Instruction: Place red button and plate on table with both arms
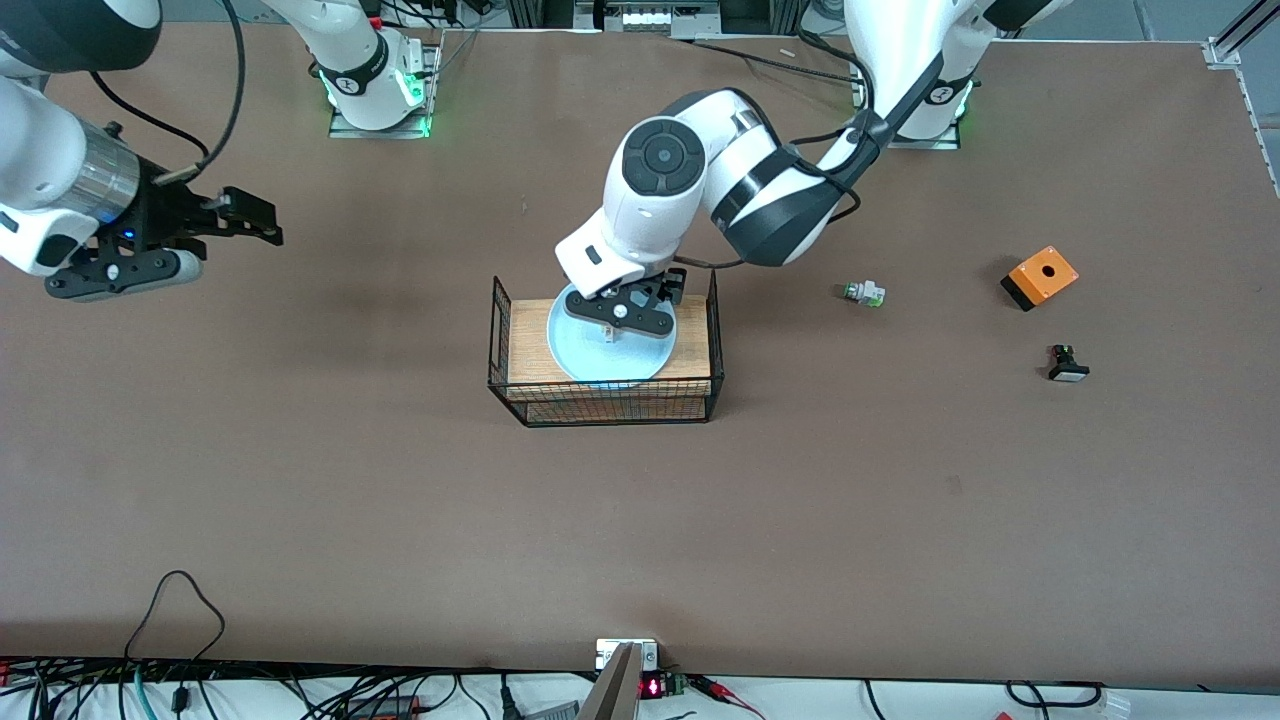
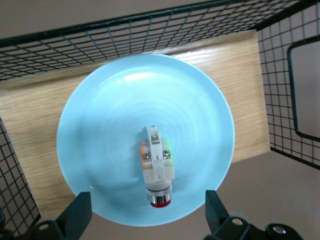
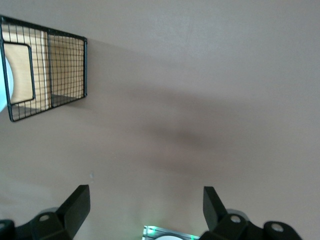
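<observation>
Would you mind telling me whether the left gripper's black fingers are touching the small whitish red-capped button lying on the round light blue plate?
Apart: in the left wrist view, the fingers stand wide either side of the red button, bare plate between them.

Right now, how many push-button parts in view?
3. The red button lies on the plate in the basket. The green-capped button and black-and-white button lie on the table toward the left arm's end. None seems hidden.

Brown table (image 1: 300,520) w/ wire basket (image 1: 605,400) at centre. Toward left arm's end: green-capped button part (image 1: 864,293) at basket's 3 o'clock, orange box (image 1: 1039,277) past it, black-and-white button (image 1: 1067,364) at the box's 5 o'clock, nearer the front camera.
</observation>
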`<action>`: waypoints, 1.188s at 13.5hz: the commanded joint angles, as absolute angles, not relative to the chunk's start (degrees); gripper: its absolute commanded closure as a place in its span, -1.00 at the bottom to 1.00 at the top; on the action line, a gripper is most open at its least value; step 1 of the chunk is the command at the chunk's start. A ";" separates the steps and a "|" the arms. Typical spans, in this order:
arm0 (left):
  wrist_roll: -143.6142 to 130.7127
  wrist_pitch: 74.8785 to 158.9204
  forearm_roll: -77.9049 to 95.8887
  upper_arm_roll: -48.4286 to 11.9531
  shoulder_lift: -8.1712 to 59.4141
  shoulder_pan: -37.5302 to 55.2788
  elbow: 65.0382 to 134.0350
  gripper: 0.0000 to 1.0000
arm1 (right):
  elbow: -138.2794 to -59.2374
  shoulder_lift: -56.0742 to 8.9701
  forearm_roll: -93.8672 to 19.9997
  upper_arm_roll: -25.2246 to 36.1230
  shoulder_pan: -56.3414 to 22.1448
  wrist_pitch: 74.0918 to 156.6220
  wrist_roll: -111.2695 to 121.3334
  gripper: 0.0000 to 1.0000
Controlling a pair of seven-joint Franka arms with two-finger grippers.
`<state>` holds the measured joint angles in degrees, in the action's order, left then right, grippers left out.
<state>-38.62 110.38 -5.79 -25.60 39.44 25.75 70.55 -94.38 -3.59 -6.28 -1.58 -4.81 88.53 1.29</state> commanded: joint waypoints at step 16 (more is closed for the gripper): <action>-42.89 112.68 -7.12 -19.16 43.15 33.22 68.20 -0.93 | -93.08 -7.12 -10.55 -1.49 -11.52 91.58 -17.75 -1.00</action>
